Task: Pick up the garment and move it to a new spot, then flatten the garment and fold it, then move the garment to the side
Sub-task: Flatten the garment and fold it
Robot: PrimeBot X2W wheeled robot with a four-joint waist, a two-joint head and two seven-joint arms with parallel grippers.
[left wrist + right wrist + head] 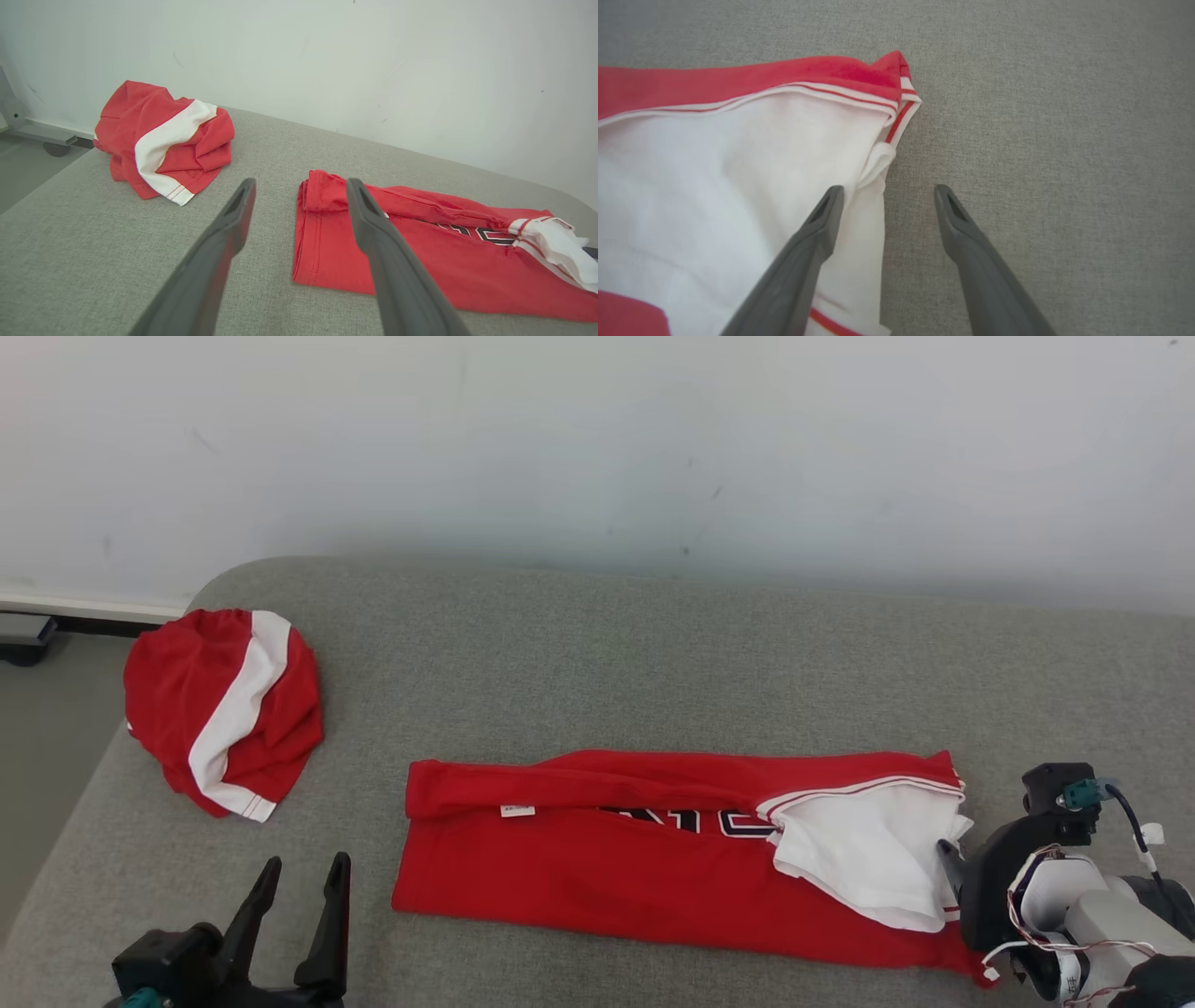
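Head view is showing the red garment lying folded into a long strip mid-way across the grey bed, so I'm guessing another fold and the move aside are left. Right gripper is hovering wide open and empty at its white end. Left gripper is sitting open and empty too, with a second red-and-white bundle crowding the left corner.
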